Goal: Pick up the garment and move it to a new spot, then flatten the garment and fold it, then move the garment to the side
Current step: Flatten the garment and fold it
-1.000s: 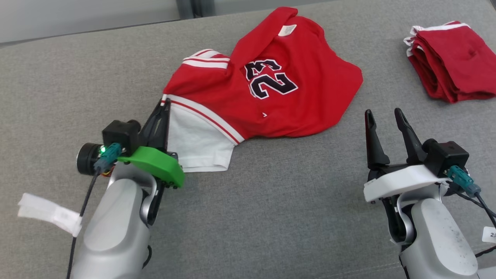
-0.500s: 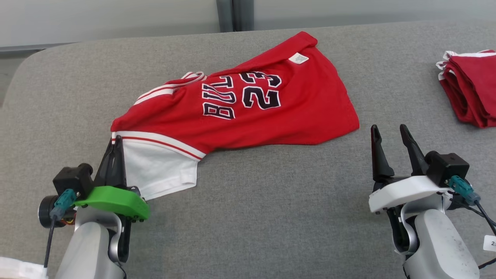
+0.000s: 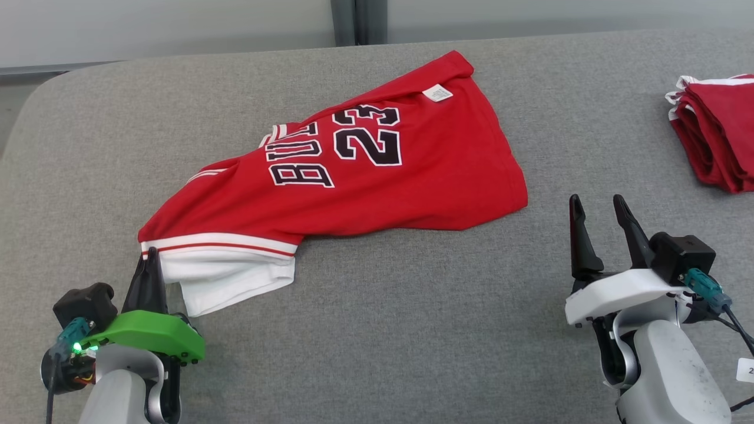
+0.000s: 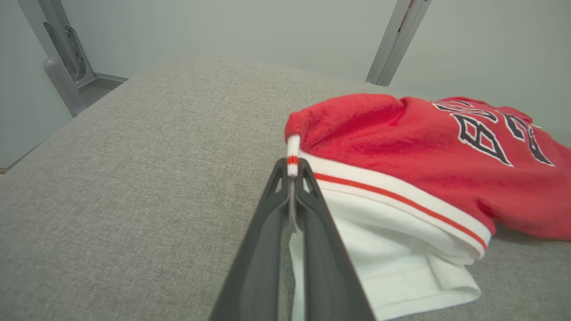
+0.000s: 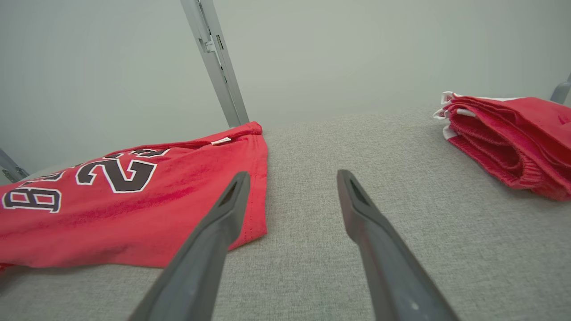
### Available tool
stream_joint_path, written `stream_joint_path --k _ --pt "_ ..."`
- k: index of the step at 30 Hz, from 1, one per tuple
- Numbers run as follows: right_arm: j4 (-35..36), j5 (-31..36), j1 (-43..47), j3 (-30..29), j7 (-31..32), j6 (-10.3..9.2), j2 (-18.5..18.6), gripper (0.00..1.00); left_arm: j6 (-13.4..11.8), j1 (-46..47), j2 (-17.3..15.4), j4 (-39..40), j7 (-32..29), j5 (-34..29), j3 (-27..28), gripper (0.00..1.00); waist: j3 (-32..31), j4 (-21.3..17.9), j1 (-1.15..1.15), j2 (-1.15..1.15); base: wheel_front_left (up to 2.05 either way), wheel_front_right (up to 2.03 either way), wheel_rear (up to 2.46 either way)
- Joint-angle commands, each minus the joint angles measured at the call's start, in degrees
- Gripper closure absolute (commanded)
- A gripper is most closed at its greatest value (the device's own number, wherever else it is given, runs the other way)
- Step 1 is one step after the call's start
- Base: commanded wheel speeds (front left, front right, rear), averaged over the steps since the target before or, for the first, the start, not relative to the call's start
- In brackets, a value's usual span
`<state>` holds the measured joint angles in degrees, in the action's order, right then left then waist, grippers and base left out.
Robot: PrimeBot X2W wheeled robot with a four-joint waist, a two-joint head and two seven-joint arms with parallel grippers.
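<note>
Your left gripper (image 3: 151, 254) is clamped on the white-trimmed corner of the red jersey (image 3: 377, 176), which lies rumpled across the grey fabric surface (image 3: 412, 330). I judge that flattening, folding and setting aside all remain. Your right gripper (image 3: 595, 203) stands spread and empty. Farther right, a folded red stack (image 3: 716, 135) sits well apart, obstructing nothing.

Jersey (image 3: 377, 194): dragged toward 7 o'clock, drawn out longer and flatter; lettering (image 3: 297, 168) newly uncovered. Left gripper (image 3: 151, 254): drawn back toward 7 o'clock, sleeve (image 3: 230, 282) pulled along. Head view: shifted since the earliest picture.
</note>
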<state>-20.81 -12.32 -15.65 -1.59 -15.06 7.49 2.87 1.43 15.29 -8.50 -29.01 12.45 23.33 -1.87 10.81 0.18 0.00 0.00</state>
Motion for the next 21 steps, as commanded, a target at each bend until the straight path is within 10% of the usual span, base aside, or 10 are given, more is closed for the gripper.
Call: stream_joint_path --k 1,4,7,21 --pt "-0.3 0.6 -0.6 -0.3 -0.2 0.00 0.1 0.00 -0.3 0.7 -0.6 -0.6 0.5 0.2 0.4 1.00 0.1 -0.1 0.00 0.00 0.00 0.00 0.00" --pt "-0.7 1.1 -0.7 -0.8 -0.2 0.00 0.0 0.00 -0.5 2.0 -0.6 -2.1 1.3 0.1 0.7 0.84 0.2 -0.1 0.00 0.00 0.00 0.00 0.00" --pt "-1.2 1.4 -0.9 -1.0 -0.2 0.00 0.1 0.00 -0.6 2.8 -0.3 -3.0 2.1 -0.6 0.9 0.00 0.2 -0.1 0.00 0.00 0.00 0.00 0.00" --pt "-8.3 -0.1 -6.5 3.6 6.8 0.00 4.6 0.00 0.5 -0.9 2.8 7.3 2.7 -5.2 2.6 0.00 0.5 3.9 0.00 0.00 0.00 0.00 0.00"
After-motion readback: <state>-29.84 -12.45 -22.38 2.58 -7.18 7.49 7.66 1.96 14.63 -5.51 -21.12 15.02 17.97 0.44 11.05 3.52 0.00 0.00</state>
